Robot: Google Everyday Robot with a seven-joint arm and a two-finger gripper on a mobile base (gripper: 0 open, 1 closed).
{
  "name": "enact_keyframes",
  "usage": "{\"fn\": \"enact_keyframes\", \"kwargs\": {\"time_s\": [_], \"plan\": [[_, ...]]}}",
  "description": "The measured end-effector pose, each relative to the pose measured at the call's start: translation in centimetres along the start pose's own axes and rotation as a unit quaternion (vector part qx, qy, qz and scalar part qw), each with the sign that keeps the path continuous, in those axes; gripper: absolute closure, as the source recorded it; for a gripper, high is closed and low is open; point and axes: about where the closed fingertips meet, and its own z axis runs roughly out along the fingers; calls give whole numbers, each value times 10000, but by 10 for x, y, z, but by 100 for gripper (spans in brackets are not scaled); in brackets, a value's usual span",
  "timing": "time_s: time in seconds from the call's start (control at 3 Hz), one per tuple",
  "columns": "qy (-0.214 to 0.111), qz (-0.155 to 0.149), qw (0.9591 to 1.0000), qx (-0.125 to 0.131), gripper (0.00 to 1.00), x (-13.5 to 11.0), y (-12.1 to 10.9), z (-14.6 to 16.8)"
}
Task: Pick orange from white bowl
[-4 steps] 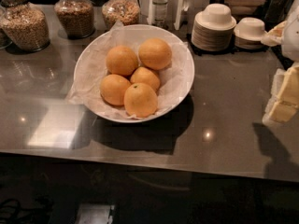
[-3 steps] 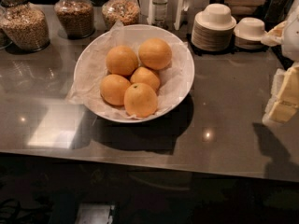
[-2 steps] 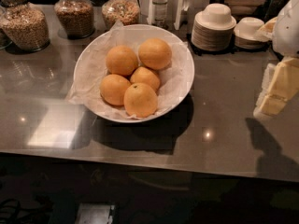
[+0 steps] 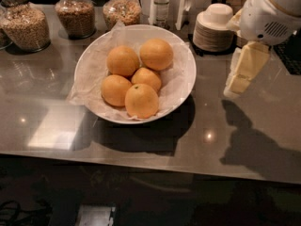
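Note:
A large white bowl (image 4: 186, 67) with a crinkled paper liner stands on the grey counter, holding several oranges. A big, evenly coloured orange (image 4: 156, 53) lies at the bowl's back right, with another like it (image 4: 122, 60) to its left. A smaller orange (image 4: 146, 78) sits in the middle, and the front one (image 4: 141, 100) has a dark stem dot. My gripper (image 4: 235, 86) hangs from the white arm (image 4: 273, 13) at the right. It points down above the counter, to the right of the bowl and clear of its rim. It holds nothing.
Three glass jars of grain (image 4: 28, 25) stand along the back left, with a bottle (image 4: 161, 4) behind the bowl. Stacked small white bowls and plates (image 4: 214, 27) stand at the back right, close behind the arm. The counter's front edge runs across the lower part.
The arm and gripper have moved left, further into view and nearer the bowl. The bowl and oranges have not moved.

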Motion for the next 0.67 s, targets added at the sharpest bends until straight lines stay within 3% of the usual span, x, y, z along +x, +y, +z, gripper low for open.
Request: {"fn": "enact_keyframes", "kwargs": {"time_s": [0.33, 0.67], "plan": [[-305, -49, 9995, 9, 0, -23, -23, 8], [-632, -544, 9965, -30, 0, -63, -27, 6]]}}
